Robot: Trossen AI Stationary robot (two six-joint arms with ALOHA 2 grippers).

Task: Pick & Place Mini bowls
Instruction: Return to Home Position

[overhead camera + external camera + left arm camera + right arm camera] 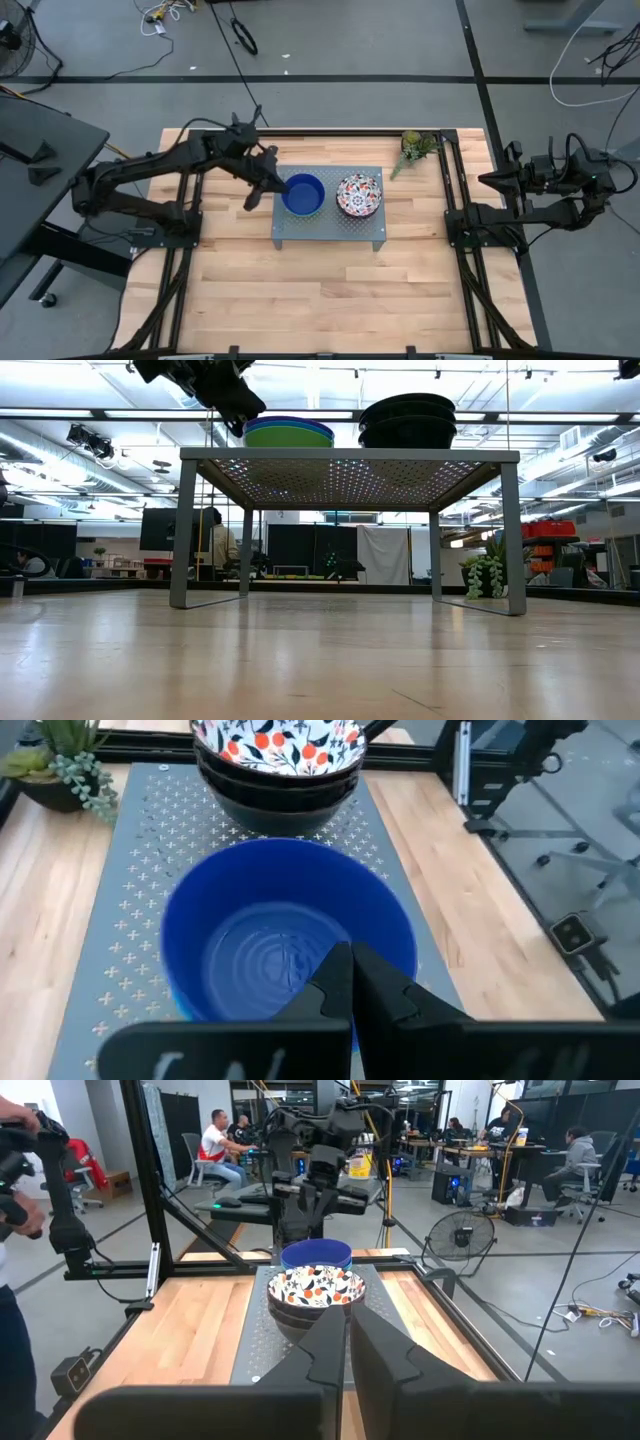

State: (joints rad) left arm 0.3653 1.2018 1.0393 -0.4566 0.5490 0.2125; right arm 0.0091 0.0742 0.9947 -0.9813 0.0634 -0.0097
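A dark blue bowl (303, 194) tops a stack on the left half of the grey perforated stand (290, 228). In the low view a green bowl (288, 436) shows beneath its rim. A stack of floral bowls (359, 194) stands on the stand's right half, seen in the left wrist view as floral bowls (278, 750). My left gripper (266, 186) is shut and hangs at the blue bowl's left rim; in its wrist view the left gripper (349, 960) shows over the blue bowl (270, 940). My right gripper (348, 1342) is shut and waits off the table's right edge. My left gripper comes slanting down from the table's left at the blue bowl's left rim (250, 426). Its own fingers hide that part of the rim, and I cannot tell whether they touch it.
A small potted plant (415, 148) stands on the table just beyond the stand's far right corner. Black frame rails (455, 200) run along both sides of the wooden tabletop, whose near half (320, 300) is bare. People sit at desks in the room beyond.
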